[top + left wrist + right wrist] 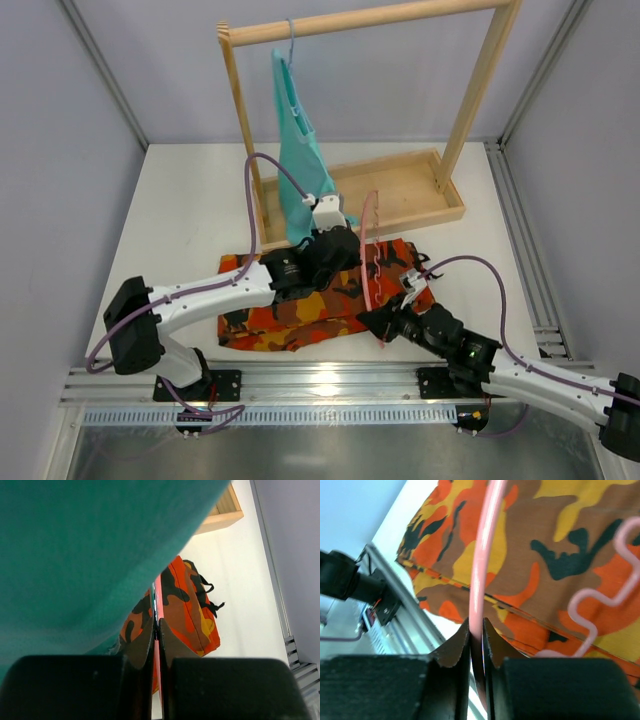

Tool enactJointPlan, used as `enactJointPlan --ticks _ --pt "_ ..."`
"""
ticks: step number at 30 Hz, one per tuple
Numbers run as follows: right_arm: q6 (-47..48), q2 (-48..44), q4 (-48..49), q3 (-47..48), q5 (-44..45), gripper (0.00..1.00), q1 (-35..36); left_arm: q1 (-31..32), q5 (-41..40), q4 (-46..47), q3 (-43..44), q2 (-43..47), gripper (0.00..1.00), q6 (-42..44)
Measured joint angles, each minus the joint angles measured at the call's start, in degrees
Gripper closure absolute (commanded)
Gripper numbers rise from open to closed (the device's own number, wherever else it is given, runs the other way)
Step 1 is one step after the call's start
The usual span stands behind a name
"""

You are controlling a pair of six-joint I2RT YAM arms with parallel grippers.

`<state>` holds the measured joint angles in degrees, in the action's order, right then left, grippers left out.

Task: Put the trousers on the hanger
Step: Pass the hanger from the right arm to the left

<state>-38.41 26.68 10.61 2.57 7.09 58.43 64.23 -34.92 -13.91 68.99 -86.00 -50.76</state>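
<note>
**Desk and rack.** A white desk (180,200) carries a tall wooden rack (360,22) with a tray base at the far side. A plain teal garment (297,160) hangs from the rack's crossbar on a thin hanger.

**Trousers.** The long cloth trousers (290,315), in orange, red, yellow, brown and black camouflage, lie folded and flat at the near centre of the desk. They sit just near of the rack base and between the two arms. The cloth looks light, soft and limp. It would probably sag and slide off any smooth bar unless it is draped evenly, so a pinch on a doubled edge or the waistband seems the surest hold.

**Hanger.** The pink plastic hanger (367,250), with a curved arm and a wavy notched bar, lies over the right part of the trousers, running from near to far. It appears stiff and light. The notched bar should resist slipping better than the smooth arm does.

**Left pincer.** The left pincer (156,627) is at the far edge of the trousers, under the hanging teal garment. Its fingers are pressed together, well above the trousers.

**Right pincer.** The right pincer (476,630) pinches the curved arm of the hanger at its near end, above the camouflage cloth.
</note>
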Motion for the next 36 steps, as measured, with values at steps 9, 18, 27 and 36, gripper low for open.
enactJointPlan --ticks 9,18,27,36 --pt "0.4 -0.7 0.5 -0.2 -2.1 0.96 0.3 0.0 0.8 0.6 -0.5 1.4 0.5 0.4" --pt "-1.2 -6.3 0.5 -0.3 -2.8 0.96 0.3 0.0 0.4 0.2 -0.6 5.0 0.36 0.2" --pt "-1.2 -7.0 1.1 -0.3 -6.0 0.96 0.3 0.0 0.5 0.6 -0.5 4.9 0.46 0.4" --pt "-1.4 -4.4 0.9 -0.3 -7.9 0.77 0.2 0.0 0.7 -0.1 1.3 2.6 0.97 0.2"
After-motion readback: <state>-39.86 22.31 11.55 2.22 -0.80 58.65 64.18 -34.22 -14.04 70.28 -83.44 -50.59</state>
